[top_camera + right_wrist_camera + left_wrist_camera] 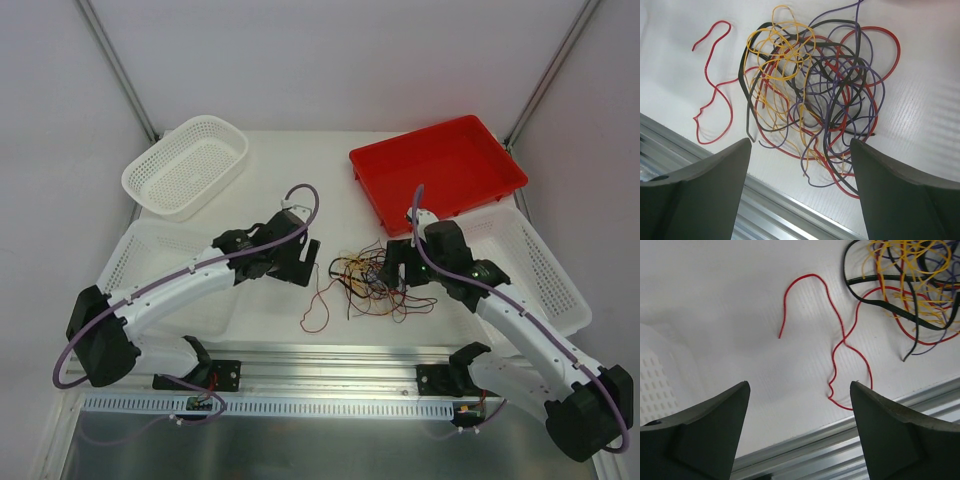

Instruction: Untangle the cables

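The cables (378, 280) lie as a knotted clump of red, black, yellow and purple wires on the white mat, between my two grippers. One red strand (318, 305) trails loose to the clump's left. My left gripper (312, 262) is open just left of the clump. In the left wrist view my left gripper (800, 385) holds nothing; the red strand (840, 340) lies ahead of it and the clump (905, 285) is at upper right. My right gripper (392, 265) hovers open over the clump's right side. The right wrist view shows my right gripper (801, 141) empty, above the clump (815, 85).
A white mesh basket (185, 165) stands at back left and a red tray (437, 160) at back right. Larger white baskets flank the mat on the left (140, 255) and right (545, 270). An aluminium rail (330, 360) runs along the near edge.
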`<act>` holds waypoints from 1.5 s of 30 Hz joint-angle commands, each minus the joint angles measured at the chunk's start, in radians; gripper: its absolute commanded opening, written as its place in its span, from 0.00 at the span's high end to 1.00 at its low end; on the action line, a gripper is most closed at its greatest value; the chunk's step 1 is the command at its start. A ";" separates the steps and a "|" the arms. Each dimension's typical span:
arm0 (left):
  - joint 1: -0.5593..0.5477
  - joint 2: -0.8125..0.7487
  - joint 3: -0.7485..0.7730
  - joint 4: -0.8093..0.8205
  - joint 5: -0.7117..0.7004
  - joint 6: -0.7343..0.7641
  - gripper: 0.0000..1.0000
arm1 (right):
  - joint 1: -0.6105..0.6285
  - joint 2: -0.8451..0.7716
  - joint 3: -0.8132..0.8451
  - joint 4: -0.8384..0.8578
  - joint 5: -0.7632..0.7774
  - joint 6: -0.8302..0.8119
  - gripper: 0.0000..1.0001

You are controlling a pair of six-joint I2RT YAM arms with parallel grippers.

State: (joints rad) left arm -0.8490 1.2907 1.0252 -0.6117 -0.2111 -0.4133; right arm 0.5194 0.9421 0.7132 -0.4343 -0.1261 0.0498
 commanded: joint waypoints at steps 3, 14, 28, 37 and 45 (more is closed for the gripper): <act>-0.050 0.034 0.045 0.052 0.085 -0.030 0.21 | 0.016 -0.011 0.022 0.006 -0.024 -0.028 0.16; -0.110 0.337 0.116 0.193 0.090 0.083 0.33 | 0.033 -0.022 0.005 0.014 -0.009 -0.031 0.16; -0.110 0.530 0.090 0.316 0.148 0.194 0.57 | 0.034 -0.057 -0.026 -0.001 0.022 -0.041 0.16; -0.110 0.490 0.013 0.329 0.134 0.159 1.00 | 0.048 0.003 -0.047 0.083 -0.003 -0.033 0.16; -0.110 0.288 -0.071 0.328 0.122 0.128 1.00 | 0.113 0.155 -0.005 0.183 0.045 -0.019 0.16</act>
State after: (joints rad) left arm -0.9501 1.6775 0.9726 -0.2741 -0.0864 -0.2554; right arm 0.6144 1.0496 0.6674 -0.3302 -0.1093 0.0219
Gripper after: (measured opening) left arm 0.011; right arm 0.845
